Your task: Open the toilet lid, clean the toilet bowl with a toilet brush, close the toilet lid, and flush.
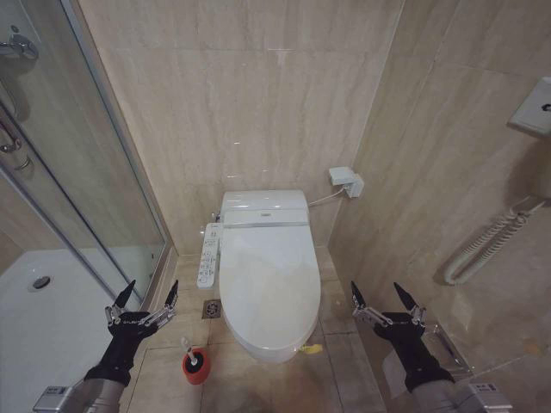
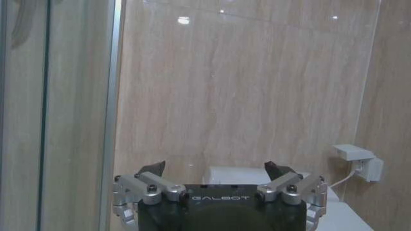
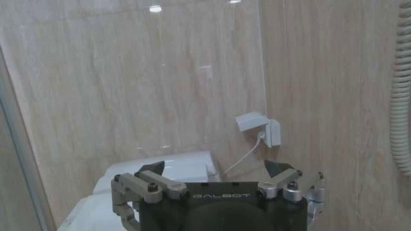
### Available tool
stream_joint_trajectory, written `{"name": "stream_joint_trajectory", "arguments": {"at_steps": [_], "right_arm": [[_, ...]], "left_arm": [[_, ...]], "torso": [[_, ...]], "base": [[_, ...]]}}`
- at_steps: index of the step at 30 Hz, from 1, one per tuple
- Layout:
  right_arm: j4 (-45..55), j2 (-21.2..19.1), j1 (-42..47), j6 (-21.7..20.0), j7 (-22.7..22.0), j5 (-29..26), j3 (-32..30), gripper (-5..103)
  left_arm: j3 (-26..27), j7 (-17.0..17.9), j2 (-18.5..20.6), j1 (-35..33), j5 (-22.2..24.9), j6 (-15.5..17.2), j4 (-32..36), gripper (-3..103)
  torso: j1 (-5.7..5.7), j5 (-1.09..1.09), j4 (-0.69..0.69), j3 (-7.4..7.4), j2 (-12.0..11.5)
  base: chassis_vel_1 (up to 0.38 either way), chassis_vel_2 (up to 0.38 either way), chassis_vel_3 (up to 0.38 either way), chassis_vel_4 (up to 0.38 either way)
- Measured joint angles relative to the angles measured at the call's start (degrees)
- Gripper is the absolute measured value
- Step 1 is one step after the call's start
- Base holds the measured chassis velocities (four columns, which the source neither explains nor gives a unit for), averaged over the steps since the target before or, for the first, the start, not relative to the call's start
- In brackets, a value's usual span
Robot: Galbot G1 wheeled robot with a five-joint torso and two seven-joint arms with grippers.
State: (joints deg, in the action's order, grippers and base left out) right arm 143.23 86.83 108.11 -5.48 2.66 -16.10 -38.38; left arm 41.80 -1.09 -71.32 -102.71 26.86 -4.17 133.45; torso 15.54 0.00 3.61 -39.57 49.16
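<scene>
Between both raised arms, toilet lid (image 1: 265,280) shut, long axis front-to-back

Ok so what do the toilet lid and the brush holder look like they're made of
The toilet lid looks like smooth glossy white plastic: it shows soft reflections and a thin moulded edge, though ceramic can't be fully ruled out. The toilet brush stands in a small red cup, probably matte plastic judging by its even colour.

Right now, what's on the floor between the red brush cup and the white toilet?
Head view: only bare beige floor tile lies between the small round red brush cup and the glossy white toilet; the square drain sits farther back.
</scene>
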Motion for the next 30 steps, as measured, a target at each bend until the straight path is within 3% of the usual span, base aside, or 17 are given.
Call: {"name": "stream_joint_trajectory", "arguments": {"at_steps": [25,30], "right_arm": [[0.0,0.0,0.0,0.0,0.0,0.0,0.0,100],[0.0,0.0,0.0,0.0,0.0,0.0,0.0,100]], "left_arm": [[0.0,0.0,0.0,0.0,0.0,0.0,0.0,100],[0.9,-0.3,-2.4,-0.5,-2.4,4.0,2.0,100]], "torso": [[0.00,0.00,0.00,0.00,0.0],[0.00,0.00,0.00,0.00,0.0]], "base": [[0.000,0.000,0.000,0.000],[0.000,0.000,0.000,0.000]]}}
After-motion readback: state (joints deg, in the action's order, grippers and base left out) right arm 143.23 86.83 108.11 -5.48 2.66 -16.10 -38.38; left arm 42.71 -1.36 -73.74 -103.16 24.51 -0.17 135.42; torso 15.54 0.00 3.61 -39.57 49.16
